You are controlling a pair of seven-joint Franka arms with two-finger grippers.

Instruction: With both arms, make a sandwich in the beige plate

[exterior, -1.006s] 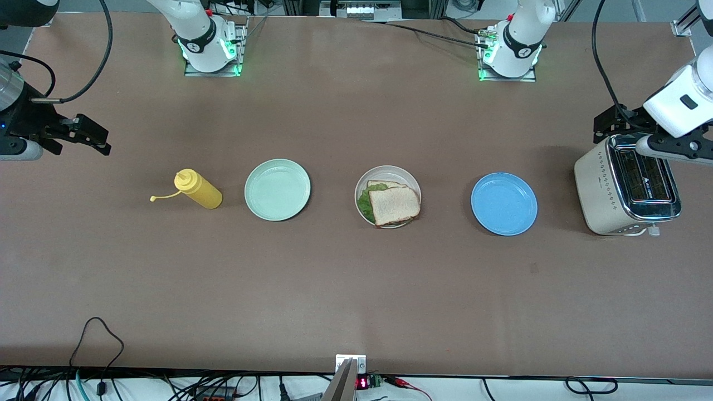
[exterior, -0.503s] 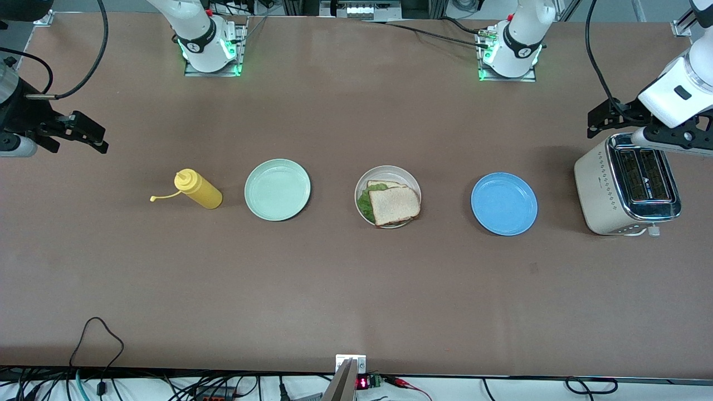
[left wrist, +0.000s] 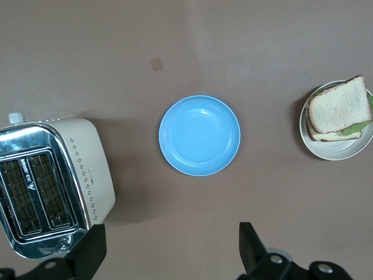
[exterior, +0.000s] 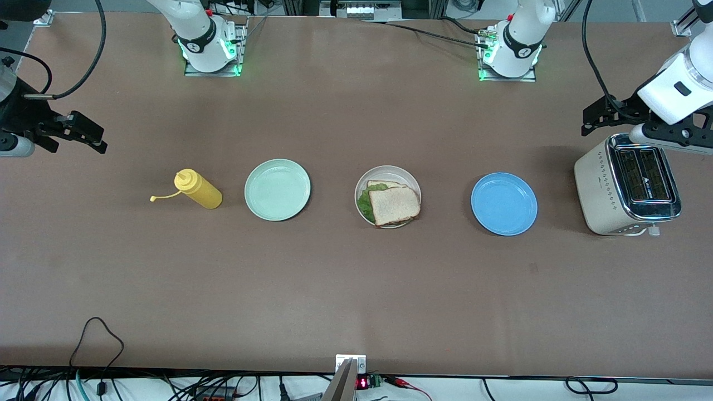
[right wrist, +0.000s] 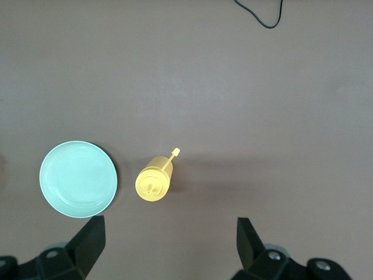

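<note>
Sandwich (exterior: 391,204) sits finished on the beige plate (exterior: 410,180) at the middle of the desk (exterior: 356,289): two slices of toast stacked a little askew, with green lettuce showing at the edge toward my right arm's end. To my judgement the task is done or very nearly so; nothing is left to add that I can see, and only parking my arms may remain.

My left tool (left wrist: 172,254) hangs empty in the air with its fingers spread wide, over the desk by the toaster (exterior: 626,186) at my left arm's end. My right tool (right wrist: 169,251) is likewise empty and wide open, up over my right arm's end of the desk, near its edge.

Between the arms, in one row, stand a yellow squeeze bottle (exterior: 199,190), a mint-green plate (exterior: 277,189), the beige plate, a blue plate (exterior: 503,203) and the toaster, each well apart from its neighbour. Both spare plates are bare. The broad strip of desk nearer the front camera holds nothing, so there is ample room to move there. The tight spot is the toaster, close under my left arm.
</note>
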